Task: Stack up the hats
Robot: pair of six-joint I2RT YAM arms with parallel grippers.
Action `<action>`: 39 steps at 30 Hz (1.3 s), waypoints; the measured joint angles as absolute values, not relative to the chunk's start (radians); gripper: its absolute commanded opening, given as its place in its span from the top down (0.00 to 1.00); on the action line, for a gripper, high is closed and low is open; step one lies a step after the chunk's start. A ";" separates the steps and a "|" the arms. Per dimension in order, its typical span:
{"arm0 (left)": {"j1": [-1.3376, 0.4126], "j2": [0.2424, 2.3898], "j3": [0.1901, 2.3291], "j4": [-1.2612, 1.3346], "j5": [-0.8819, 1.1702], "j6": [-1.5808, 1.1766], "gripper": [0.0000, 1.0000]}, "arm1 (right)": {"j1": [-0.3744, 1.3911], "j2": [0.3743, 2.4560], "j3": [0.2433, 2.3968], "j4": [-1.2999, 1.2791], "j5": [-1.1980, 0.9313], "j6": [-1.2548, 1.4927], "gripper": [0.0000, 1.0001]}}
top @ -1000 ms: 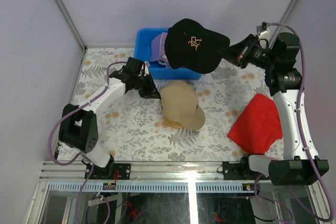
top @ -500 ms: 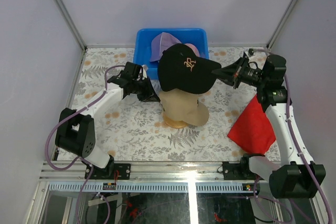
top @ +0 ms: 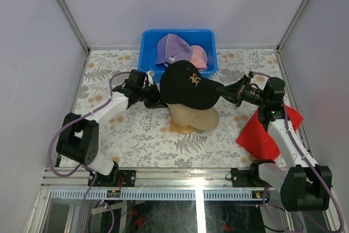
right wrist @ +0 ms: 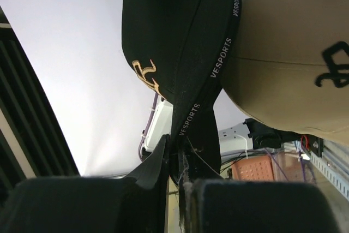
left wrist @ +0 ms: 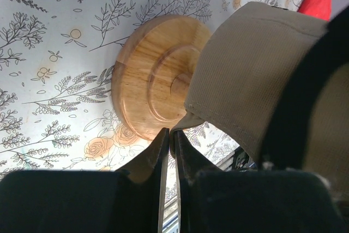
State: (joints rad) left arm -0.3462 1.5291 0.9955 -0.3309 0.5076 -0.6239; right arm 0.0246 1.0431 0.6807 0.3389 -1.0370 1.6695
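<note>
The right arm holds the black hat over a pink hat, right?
Not pink. The hat under the black hat is the tan hat, as the top view shows. The right gripper does hold the black hat by its brim.

You have the wooden stand [top: 179, 128] near the centre of the table [top: 136, 132]. The lower cap [top: 206, 118] sits on it, and the upper cap [top: 188, 87] lies over that one. The bin [top: 148, 45] stands at 12 o'clock from this stack. In it, a third cap [top: 172, 47] lies at 9 o'clock of a fourth cap [top: 200, 55]. The cloth [top: 267, 135] lies at 4 o'clock of the stack. The left gripper [top: 156, 95] is at 9 o'clock, the right gripper [top: 226, 90] at 3 o'clock.
</note>
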 measured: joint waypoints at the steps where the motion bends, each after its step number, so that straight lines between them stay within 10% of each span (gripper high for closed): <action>1: -0.346 1.529 0.989 -0.324 0.509 -0.625 0.94 | 0.033 1.049 0.662 0.360 -1.037 1.686 1.00; 39: -0.279 1.546 0.907 -0.244 0.551 -0.546 0.96 | -0.008 1.081 0.348 0.321 -1.144 1.382 0.89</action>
State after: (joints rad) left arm -0.2787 1.5455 0.9070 -0.2436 0.5510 -0.5461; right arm -0.0082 1.0805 0.3477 0.3206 -1.1439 1.3823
